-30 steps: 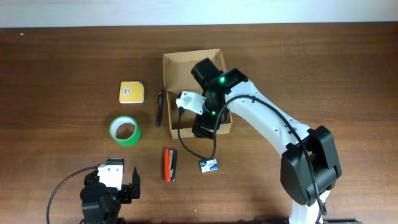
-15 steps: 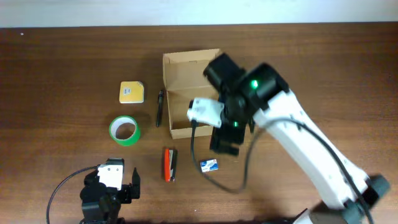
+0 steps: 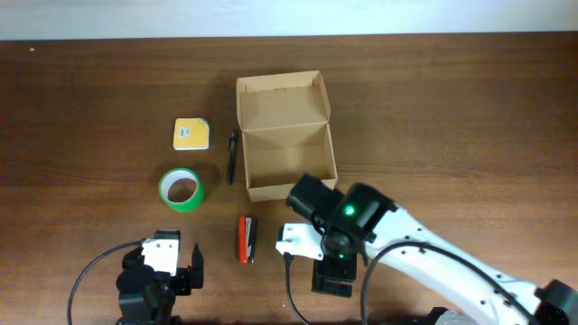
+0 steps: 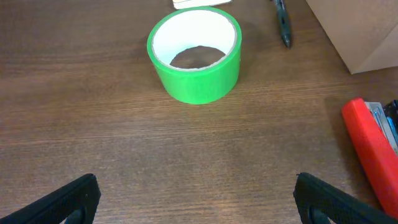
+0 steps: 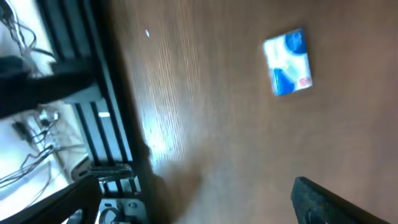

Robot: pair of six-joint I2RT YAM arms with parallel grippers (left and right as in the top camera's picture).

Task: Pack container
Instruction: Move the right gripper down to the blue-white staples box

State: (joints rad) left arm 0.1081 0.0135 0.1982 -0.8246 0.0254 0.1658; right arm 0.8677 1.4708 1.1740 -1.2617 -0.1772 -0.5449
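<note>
White right arm [image 3: 433, 257] with black joints, green light [image 3: 349, 211], black cable [image 3: 290, 287].

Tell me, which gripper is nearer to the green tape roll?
Left. The left gripper sits just short of the tape roll, open and facing it; the right gripper hangs farther away, beyond the red stapler.
</note>
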